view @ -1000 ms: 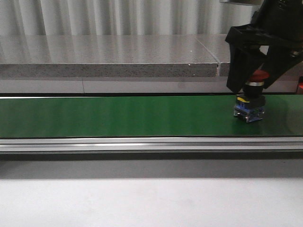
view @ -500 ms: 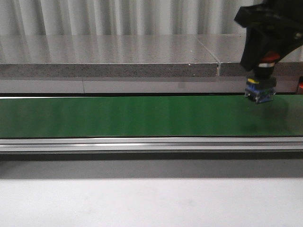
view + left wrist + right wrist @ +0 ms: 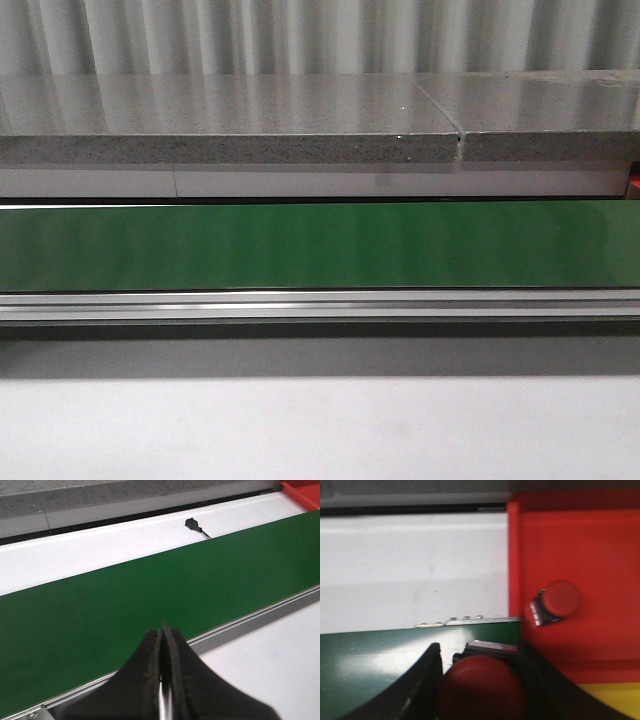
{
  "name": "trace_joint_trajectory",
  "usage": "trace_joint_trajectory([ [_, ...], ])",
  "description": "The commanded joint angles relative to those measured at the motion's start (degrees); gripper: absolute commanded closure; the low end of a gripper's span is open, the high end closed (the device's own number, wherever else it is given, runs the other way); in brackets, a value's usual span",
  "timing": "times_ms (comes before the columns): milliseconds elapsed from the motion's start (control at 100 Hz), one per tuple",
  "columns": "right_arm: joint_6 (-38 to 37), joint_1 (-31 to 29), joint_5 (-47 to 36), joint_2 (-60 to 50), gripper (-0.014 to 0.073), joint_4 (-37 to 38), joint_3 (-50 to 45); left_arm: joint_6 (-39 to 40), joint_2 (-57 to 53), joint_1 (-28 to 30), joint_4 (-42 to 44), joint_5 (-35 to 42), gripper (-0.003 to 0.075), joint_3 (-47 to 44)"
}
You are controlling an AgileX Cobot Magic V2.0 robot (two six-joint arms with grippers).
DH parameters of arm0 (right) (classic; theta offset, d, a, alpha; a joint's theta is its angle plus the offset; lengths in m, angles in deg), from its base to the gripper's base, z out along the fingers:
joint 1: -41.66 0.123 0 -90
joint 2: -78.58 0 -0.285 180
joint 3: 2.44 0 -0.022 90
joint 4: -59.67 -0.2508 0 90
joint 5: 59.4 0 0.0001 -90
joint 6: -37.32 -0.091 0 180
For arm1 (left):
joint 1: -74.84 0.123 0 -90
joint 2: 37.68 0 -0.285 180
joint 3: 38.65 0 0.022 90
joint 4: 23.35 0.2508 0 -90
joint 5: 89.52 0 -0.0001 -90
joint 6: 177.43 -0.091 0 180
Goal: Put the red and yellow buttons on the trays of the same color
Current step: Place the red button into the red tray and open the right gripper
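In the right wrist view my right gripper (image 3: pixel 479 680) is shut on a red button (image 3: pixel 482 690), whose round red cap fills the space between the two black fingers. It hangs over the end of the green belt (image 3: pixel 370 665), beside the red tray (image 3: pixel 600 545). Another red button (image 3: pixel 556 601) stands upright inside that red tray. A strip of the yellow tray (image 3: pixel 615 697) shows past the red one. My left gripper (image 3: pixel 162 632) is shut and empty above the near edge of the green belt (image 3: pixel 125 605). Neither gripper appears in the front view.
The green belt (image 3: pixel 300 245) runs across the front view with a metal rail (image 3: pixel 300 305) along its near side and a grey stone ledge (image 3: pixel 230 120) behind. A small black connector (image 3: pixel 192 524) lies on the white surface beyond the belt. A corner of the red tray (image 3: pixel 305 492) shows there too.
The right gripper lifted the red button off the belt and carried it up and to the right, out of the front view. The belt in the front view now holds nothing.
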Motion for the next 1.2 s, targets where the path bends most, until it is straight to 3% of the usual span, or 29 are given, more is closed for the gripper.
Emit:
trace_joint_trajectory([
  [0,-0.2,-3.4,-4.2,-1.5,0.0516,-0.6,2.0,0.6,-0.2,-0.5,-0.9,3.6,0.0741,1.5],
  [230,-2.9,-8.5,-4.8,2.6,0.0516,-0.8,1.9,0.6,-0.2,-0.5,-0.9,3.6,0.0741,1.5],
  [1190,-2.9,-8.5,-13.3,17.1,0.0516,-2.7,1.9,0.6,-0.2,-0.5,-0.9,3.6,0.0741,1.5],
])
